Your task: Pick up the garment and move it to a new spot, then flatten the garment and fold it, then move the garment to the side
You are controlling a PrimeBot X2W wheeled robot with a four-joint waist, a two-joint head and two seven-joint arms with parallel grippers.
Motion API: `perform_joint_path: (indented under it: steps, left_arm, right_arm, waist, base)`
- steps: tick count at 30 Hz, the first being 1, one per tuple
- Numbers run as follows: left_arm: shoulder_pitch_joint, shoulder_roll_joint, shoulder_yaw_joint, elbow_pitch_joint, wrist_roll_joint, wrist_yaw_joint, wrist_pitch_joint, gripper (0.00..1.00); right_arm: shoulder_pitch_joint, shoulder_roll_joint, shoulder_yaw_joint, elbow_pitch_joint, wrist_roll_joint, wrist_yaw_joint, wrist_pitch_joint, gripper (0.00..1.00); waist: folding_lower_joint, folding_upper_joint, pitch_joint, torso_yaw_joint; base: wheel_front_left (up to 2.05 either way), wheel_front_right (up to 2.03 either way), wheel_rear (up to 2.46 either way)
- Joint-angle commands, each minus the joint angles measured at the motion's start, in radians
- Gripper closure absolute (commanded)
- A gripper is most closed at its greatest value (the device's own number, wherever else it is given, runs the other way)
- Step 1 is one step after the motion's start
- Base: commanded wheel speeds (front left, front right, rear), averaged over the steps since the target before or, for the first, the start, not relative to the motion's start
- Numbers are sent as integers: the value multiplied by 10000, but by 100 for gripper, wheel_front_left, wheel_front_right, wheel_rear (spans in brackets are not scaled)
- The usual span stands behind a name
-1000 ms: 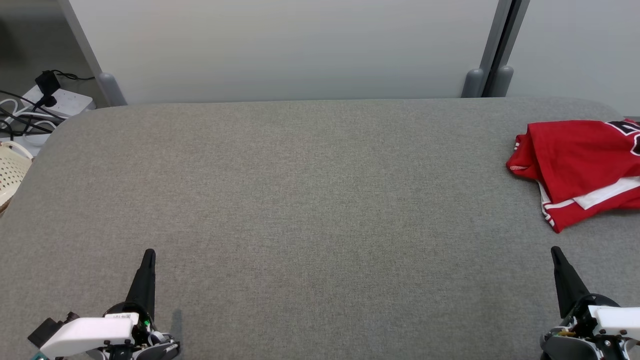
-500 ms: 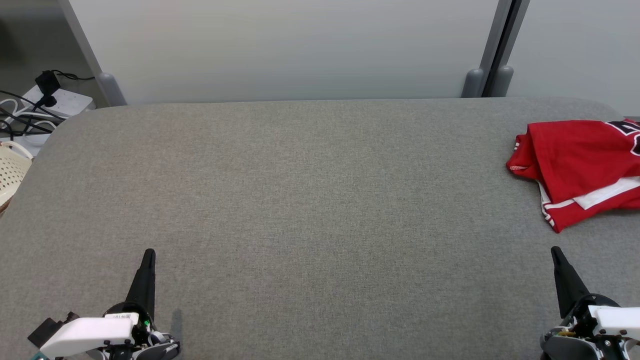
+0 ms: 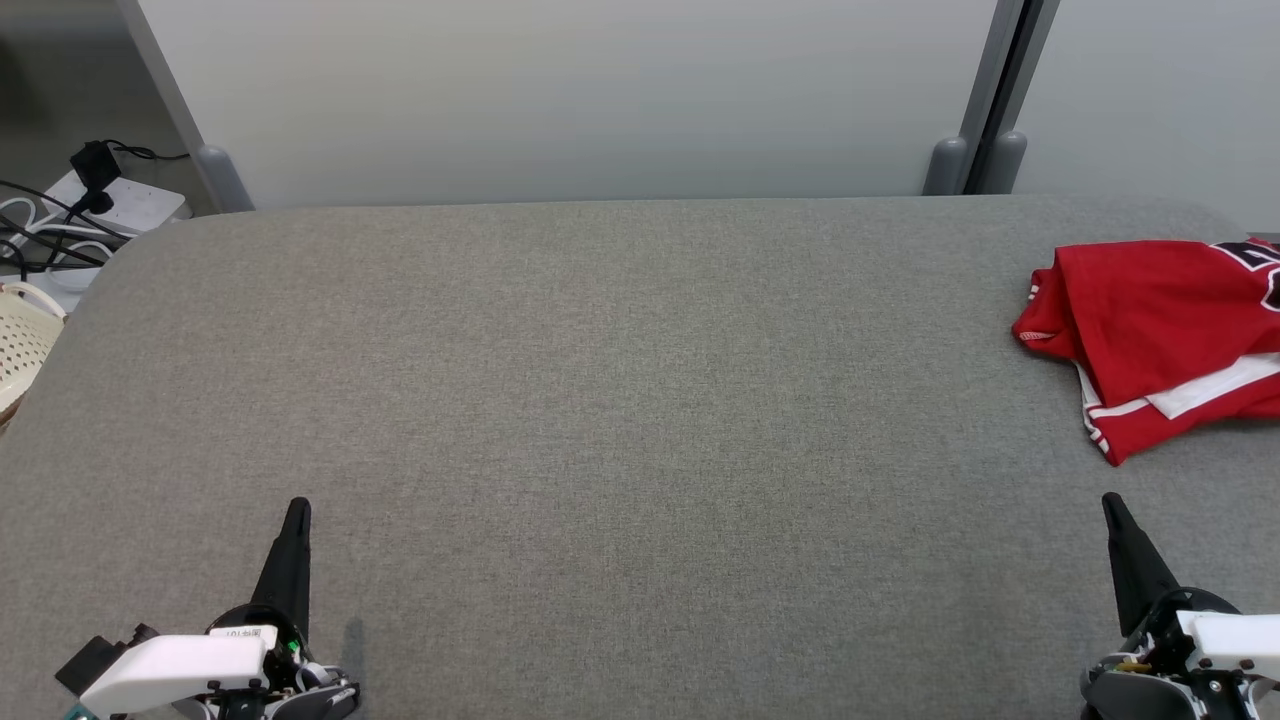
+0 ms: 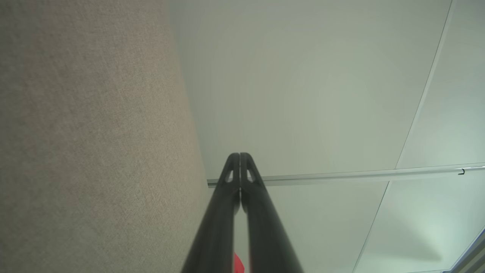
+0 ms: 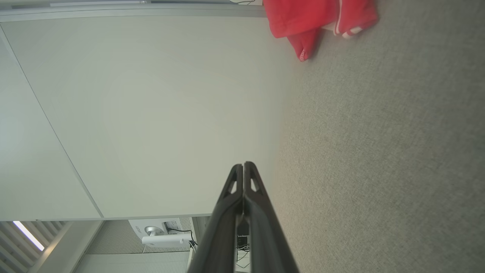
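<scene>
Black fingers of the left gripper (image 3: 298, 510) are pressed together to a single tip and hold nothing, poised over the near left part of the table (image 3: 620, 380). The right gripper (image 3: 1110, 503) matches it over the near right part, its fingers also closed tip to tip and empty. Both point toward the far edge. The table is covered in grey woven cloth with rounded far corners. The garment (image 3: 1150, 320), red with white stripes and some dark lettering, lies in a folded heap at the right edge of the table, beyond the right gripper and apart from it, and partly runs out of the head view. Behind the far edge stands a pale wall panel (image 3: 580, 90). Off the far left corner sit a cream basket (image 3: 20, 345) and a white power strip (image 3: 125, 200) with dark cables.
</scene>
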Motion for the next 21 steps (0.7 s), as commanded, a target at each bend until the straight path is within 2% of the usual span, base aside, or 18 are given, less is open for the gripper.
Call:
perform_joint_path:
  steps: [1,21]
  left_arm:
    - [-551,96,334,-224,-34,-84,80,100]
    - [-551,95,336,-225,-32,-84,82,100]
  right_arm:
    - [-396,-97,163,-263,-28,14,77,100]
    - [-396,-94,159,-263,-31,14,80,100]
  waist:
    - [0,-1,0,0]
    - [0,-1,0,0]
  base:
    - [0,0,0]
    - [0,0,0]
